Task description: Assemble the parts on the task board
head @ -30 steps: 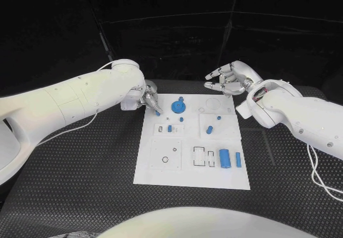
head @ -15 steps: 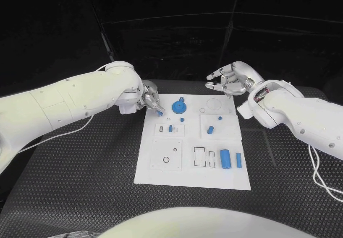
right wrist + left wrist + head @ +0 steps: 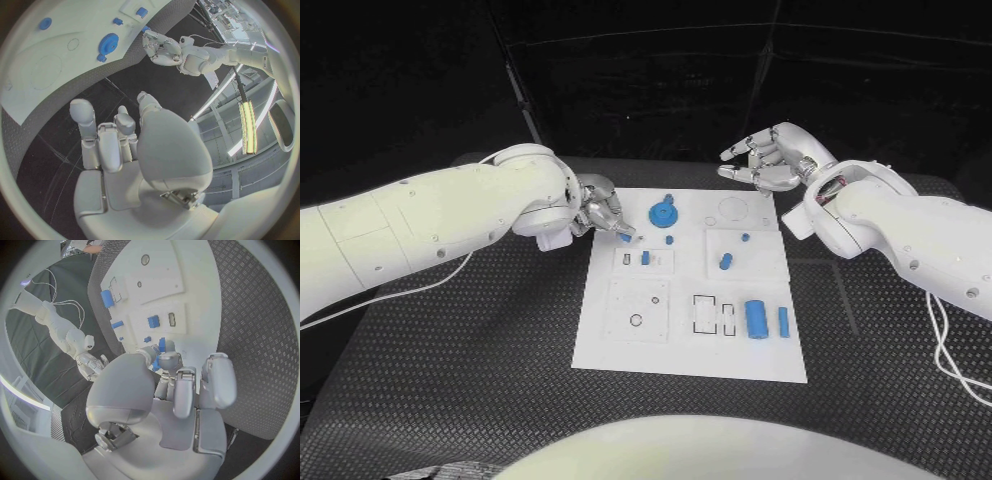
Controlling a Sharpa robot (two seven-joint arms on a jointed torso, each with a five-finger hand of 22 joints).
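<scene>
Here in the head view, we are looking down at the white task board (image 3: 689, 345) lying in the middle of the black table (image 3: 444, 350). Our left hand (image 3: 599, 212) is hovering over the board's far left corner, pinching a small blue part (image 3: 626, 238) between its fingertips just above the board. Our right hand (image 3: 770, 160) is hanging beyond the board's far right corner with its fingers loosely curled and apart, grasping nothing. On the board we are seeing a round blue gear (image 3: 662, 212) near the far edge, a small blue peg (image 3: 724, 262) towards the middle, and a larger blue cylinder (image 3: 756, 319) with a slim blue bar (image 3: 782, 321) just beside it near the right edge.

In the left wrist view, we are seeing our left hand (image 3: 178, 385) closing thumb and fingertip on the small blue part (image 3: 162, 344), right over the task board (image 3: 187, 315).

In the right wrist view, our right hand (image 3: 125, 145) is holding its fingers apart and empty, off the task board (image 3: 37, 75) and over the dark mat, with the round blue gear (image 3: 108, 43) lying on the board ahead.
</scene>
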